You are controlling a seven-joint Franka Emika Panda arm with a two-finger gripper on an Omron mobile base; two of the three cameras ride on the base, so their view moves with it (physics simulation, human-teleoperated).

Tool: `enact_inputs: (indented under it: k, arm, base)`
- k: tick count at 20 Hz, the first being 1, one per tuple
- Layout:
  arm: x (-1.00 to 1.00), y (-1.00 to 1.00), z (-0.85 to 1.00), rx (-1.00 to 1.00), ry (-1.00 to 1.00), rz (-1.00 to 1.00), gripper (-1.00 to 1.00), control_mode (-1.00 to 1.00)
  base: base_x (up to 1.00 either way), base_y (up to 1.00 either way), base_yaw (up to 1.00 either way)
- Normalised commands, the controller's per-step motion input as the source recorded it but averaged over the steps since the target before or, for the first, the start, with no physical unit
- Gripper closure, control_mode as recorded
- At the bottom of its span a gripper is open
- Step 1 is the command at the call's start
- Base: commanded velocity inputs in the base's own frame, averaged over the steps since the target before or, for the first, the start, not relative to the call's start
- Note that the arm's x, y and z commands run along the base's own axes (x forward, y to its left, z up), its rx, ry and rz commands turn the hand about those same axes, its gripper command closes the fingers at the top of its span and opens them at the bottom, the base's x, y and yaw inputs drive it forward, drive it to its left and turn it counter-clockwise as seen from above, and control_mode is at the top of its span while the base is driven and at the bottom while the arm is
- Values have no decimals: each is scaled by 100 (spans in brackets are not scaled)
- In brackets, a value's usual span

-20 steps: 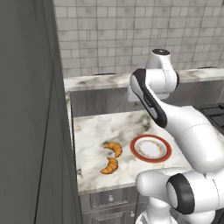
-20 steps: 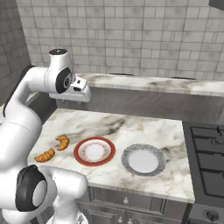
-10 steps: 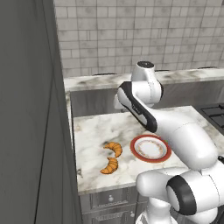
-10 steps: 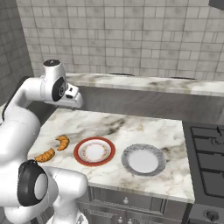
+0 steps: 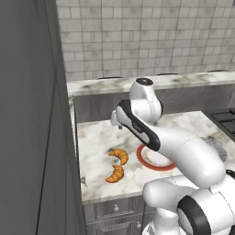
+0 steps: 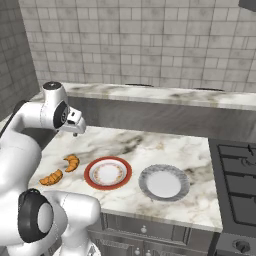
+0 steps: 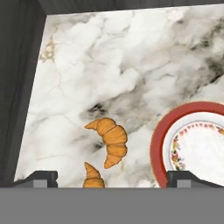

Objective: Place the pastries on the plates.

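Note:
Two golden croissants lie at the counter's left end: one croissant (image 5: 120, 155) (image 6: 72, 161) (image 7: 111, 138) and a second croissant (image 5: 115, 174) (image 6: 51, 177) (image 7: 92, 176) nearer the front edge. The red-rimmed plate (image 5: 148, 160) (image 6: 107, 173) (image 7: 162, 131) sits just to their right, with nothing on it. Further right is the grey-blue plate (image 6: 164, 182), also bare. My gripper (image 5: 114, 123) (image 6: 75, 131) (image 7: 112, 178) hovers above the counter behind the croissants, open wide, holding nothing. Its fingertips (image 7: 42, 176) straddle the croissants in the hand view.
A tall dark cabinet wall (image 5: 32, 137) borders the counter on the left, close to the croissants. A raised marble ledge (image 6: 165, 95) runs along the back. A stove (image 6: 235, 165) lies to the right of the marble counter (image 6: 160, 145).
The arm has swung left and lowered, bringing the gripper from above the plate area to over the croissants. Croissants and plates have not moved.

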Motion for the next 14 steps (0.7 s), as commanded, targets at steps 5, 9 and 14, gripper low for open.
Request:
enact_inputs:
  k: [5, 9, 14]
  arm:
    - [0, 7, -34, 2, 7, 1, -100, -100]
    - [0, 0, -34, 0, 20, 0, -100, -100]
    - [0, 6, -47, -7, 2, 2, -100, -100]
  base:
    - [0, 0, 0]
    - [0, 0, 0]
    - [0, 0, 0]
